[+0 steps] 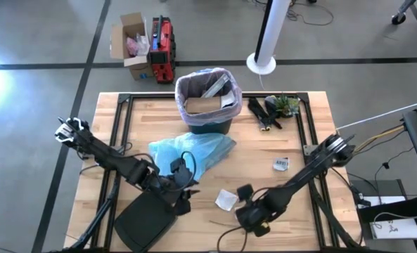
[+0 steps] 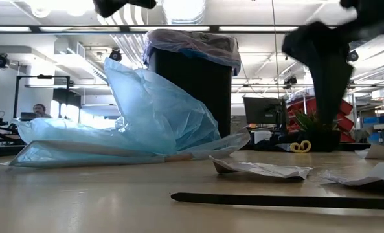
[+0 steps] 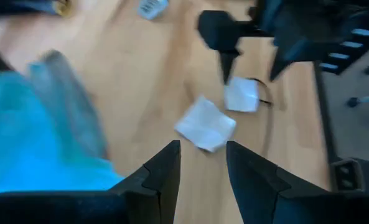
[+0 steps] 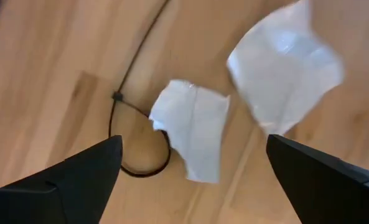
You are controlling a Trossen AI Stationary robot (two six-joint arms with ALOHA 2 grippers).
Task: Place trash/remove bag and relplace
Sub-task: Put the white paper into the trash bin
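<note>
i am holding my right gripper wide open and empty just above a white trash scrap on the counter; my left gripper, narrowly parted and empty, is hovering nearby.

Light blue plastic bag crumpled mid-table. Black-green clutter beside bin. Black cable loop on wood. Red case, cardboard box on floor.

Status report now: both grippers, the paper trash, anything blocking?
Right gripper open above small white paper scrap. Left gripper empty, jaws apart, beside light blue plastic bag. Thin black cable loops next to the scrap.
</note>
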